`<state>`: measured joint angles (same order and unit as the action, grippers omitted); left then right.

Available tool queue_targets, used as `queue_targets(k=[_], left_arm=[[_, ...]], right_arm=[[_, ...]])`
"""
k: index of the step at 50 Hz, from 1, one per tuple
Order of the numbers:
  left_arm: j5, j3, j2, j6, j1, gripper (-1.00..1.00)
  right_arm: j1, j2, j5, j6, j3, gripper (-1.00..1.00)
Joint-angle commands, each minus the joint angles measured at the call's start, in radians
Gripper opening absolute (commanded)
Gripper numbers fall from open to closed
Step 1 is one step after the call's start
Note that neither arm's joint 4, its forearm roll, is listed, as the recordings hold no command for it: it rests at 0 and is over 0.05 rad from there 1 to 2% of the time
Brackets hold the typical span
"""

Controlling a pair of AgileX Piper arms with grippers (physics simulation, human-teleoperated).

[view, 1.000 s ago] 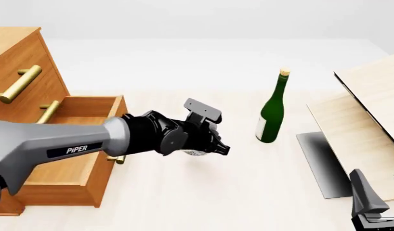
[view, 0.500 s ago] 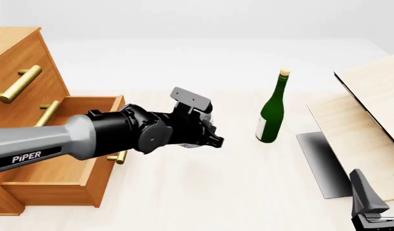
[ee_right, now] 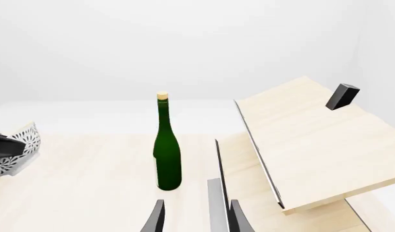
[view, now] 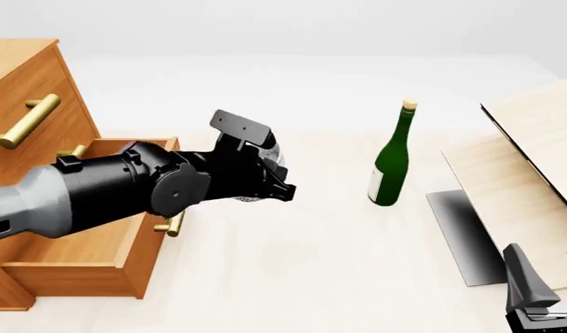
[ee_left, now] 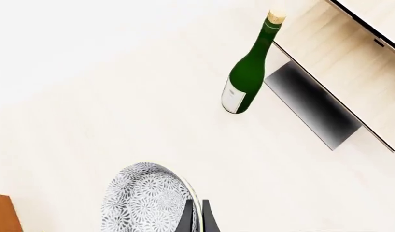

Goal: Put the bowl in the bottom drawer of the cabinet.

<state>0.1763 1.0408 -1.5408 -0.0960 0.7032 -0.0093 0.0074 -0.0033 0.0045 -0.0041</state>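
One bowl (ee_left: 146, 200) sits clamped in the left gripper (view: 274, 184); one bottle (view: 391, 159) carries an unreadable label; right gripper (ee_right: 196, 217) spread.

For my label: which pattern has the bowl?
White-grey floral speckle on the bowl; left wrist view shows it best.

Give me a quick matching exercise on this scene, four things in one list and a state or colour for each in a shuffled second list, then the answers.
Things:
1. bowl
2. bottle
3. bottom drawer
4. right gripper

States:
A. pulled open
B. green, standing upright
C. open and empty
D. held off the table by the left gripper

Pairs: 1-D, 2-B, 3-A, 4-C
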Motion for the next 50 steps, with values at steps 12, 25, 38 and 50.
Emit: queue_targets(k=[12, 25, 38, 50], left_arm=[[0.026, -0.068, 0.156, 0.04, -0.074, -1.0], [0.05, -0.099, 0.236, 0.061, -0.13, -1.0], [0.077, -0.147, 0.328, 0.073, -0.178, -1.0], [0.088, -0.213, 0.421, 0.05, -0.226, -1.0]], right_arm=[[0.0, 0.0, 0.0, 0.0, 0.0, 1.0], [0.0, 0.0, 0.0, 0.0, 0.0, 1.0], [0.0, 0.0, 0.0, 0.0, 0.0, 1.0], [0.0, 0.0, 0.0, 0.0, 0.0, 1.0]])
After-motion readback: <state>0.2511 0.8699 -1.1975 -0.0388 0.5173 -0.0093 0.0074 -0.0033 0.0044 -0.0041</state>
